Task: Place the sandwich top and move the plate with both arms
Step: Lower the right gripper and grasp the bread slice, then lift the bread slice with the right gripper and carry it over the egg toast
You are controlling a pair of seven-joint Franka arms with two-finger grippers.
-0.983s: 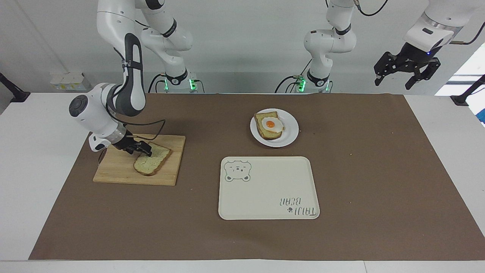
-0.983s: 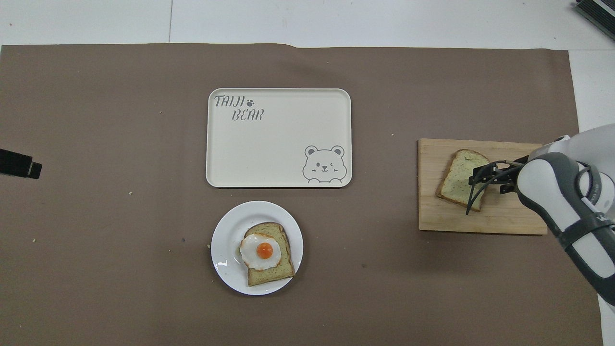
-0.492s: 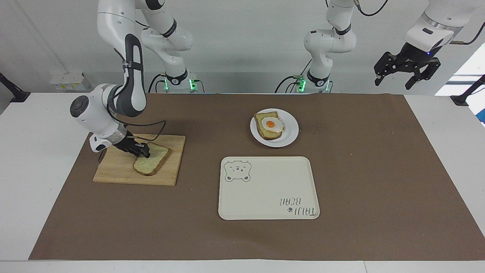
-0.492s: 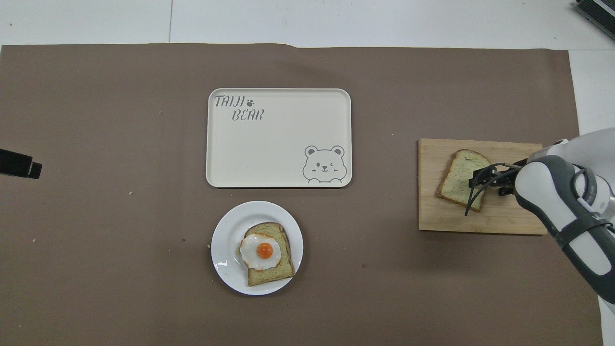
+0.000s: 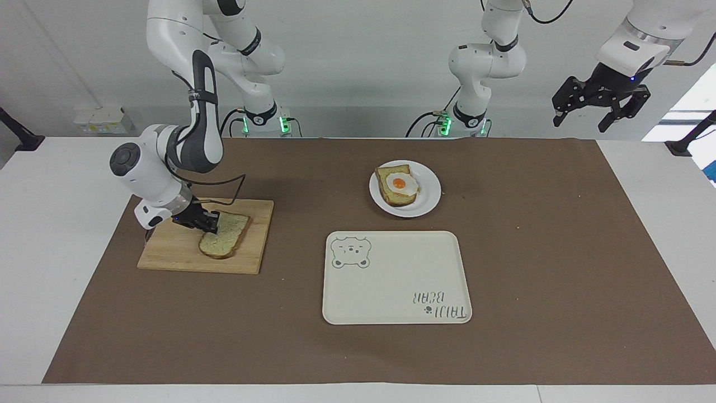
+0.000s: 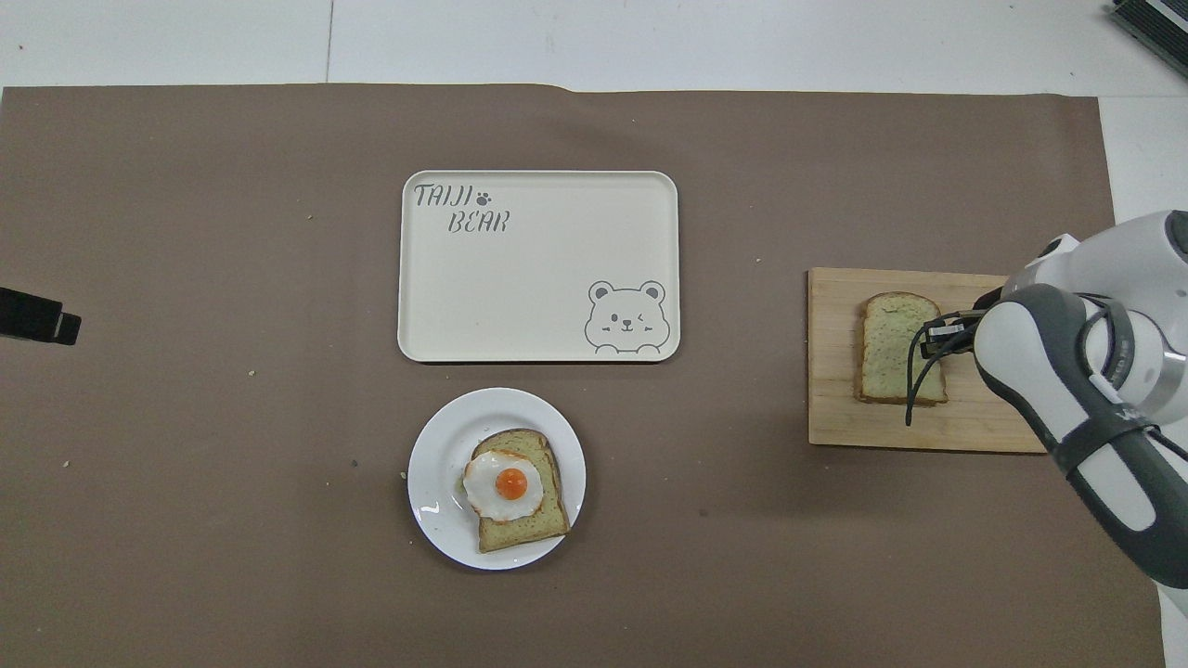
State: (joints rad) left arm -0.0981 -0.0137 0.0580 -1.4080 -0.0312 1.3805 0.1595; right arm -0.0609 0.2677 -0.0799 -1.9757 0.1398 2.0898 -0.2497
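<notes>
At the right arm's end of the table, on the brown mat (image 5: 537, 252), a wooden cutting board (image 5: 173, 252) lies flat with the sandwich top (image 5: 226, 239) on it, a pale speckled slice with a brown crust. The right gripper (image 5: 211, 223) is down at the edge of that slice nearest the right arm's end of the table, its fingers clenched on the crust, and the slice seems to rest on the board along its other end; in the overhead view the slice (image 6: 893, 348) lies square to the board (image 6: 835, 408) with the gripper (image 6: 933, 336) at its edge. Toward the middle of the table stands the plate (image 5: 428, 190), small, round and white, carrying a second slice of bread (image 5: 391, 193) topped with a fried egg (image 5: 401, 183); in the overhead view the plate (image 6: 436, 464) sits well apart from the cutting board. Just beside the plate, farther from the robots, lies a rectangular cream tray (image 5: 391, 291) with a bear drawing in one corner and lettering in the other, nothing on it. Over the left arm's end of the table, the left gripper (image 5: 584, 118) waits high in the air with its fingers spread wide, grasping nothing; only its dark tip (image 6: 37, 317) shows at the edge of the overhead view
</notes>
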